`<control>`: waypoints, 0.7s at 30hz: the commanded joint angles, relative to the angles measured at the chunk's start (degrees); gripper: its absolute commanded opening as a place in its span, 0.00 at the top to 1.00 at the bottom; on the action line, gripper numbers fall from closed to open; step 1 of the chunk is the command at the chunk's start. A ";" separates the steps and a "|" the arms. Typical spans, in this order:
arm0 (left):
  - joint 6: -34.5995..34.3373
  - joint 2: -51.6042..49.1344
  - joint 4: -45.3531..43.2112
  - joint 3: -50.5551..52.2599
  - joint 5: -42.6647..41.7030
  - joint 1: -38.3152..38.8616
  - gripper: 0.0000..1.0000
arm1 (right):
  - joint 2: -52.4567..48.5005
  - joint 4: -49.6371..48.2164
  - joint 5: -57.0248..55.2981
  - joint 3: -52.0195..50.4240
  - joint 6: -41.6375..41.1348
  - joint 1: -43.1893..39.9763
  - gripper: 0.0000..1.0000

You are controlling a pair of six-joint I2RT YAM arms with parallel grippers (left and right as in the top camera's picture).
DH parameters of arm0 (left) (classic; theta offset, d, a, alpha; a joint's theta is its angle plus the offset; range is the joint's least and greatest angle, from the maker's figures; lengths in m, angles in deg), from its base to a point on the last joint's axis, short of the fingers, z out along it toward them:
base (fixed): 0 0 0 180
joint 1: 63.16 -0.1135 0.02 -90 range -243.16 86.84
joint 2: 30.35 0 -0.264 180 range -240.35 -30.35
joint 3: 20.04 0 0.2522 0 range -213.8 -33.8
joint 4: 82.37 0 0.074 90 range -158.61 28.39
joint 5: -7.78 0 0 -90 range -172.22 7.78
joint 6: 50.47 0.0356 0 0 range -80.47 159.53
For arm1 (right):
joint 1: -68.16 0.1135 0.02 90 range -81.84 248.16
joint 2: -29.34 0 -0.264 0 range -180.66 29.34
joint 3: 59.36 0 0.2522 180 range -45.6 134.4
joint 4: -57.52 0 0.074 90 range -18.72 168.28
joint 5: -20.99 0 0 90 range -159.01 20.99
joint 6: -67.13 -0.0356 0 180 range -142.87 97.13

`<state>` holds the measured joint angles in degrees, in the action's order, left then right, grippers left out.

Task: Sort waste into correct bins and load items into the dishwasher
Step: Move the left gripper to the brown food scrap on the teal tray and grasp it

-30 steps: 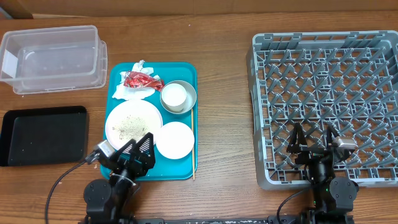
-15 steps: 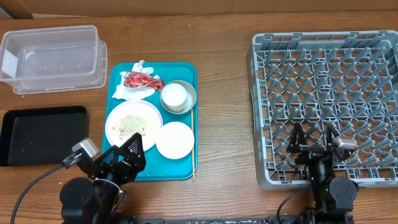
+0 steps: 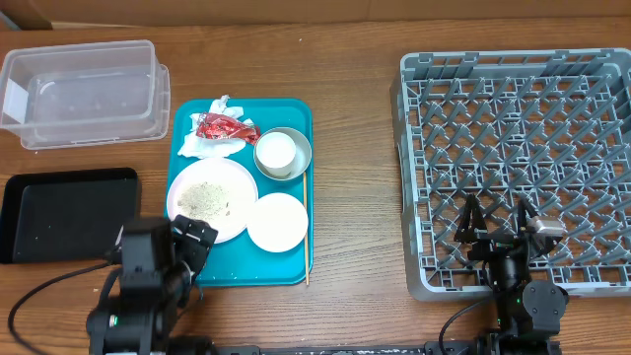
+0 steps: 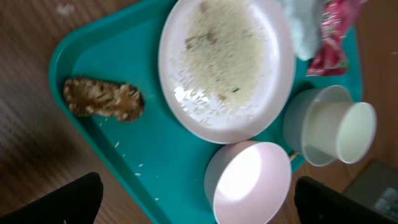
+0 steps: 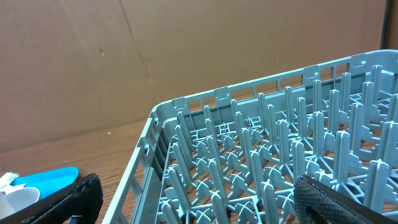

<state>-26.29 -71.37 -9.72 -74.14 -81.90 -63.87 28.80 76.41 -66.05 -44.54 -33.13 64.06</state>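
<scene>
I see nothing sorted yet: napkin [image 3: 205, 148], wrapper [image 3: 225, 126] and rice-strewn pink plate [image 3: 211, 199] sit on the teal tray [image 3: 296, 113]; clear tub [image 3: 84, 94] and rack [image 3: 513, 163] are empty. My left gripper [image 4: 199, 186] and right gripper [image 3: 495, 222] are open, holding nothing.

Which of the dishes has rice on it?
The larger pink plate; the smaller white bowl beside it looks bare.

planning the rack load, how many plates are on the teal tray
1. The pink plate with rice lies on the left side of the teal tray; the smaller white bowl lies just right of it, near the tray's front edge. None looks hidden.
</scene>
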 commanded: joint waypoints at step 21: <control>-34.10 -23.32 4.35 -1.40 14.75 0.31 0.00 | 0.37 -0.46 -0.35 -0.59 0.24 -0.15 0.00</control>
<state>-57.90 -92.52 -4.28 -74.29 -71.49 -63.87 28.80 76.43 -66.07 -44.54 -33.16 64.06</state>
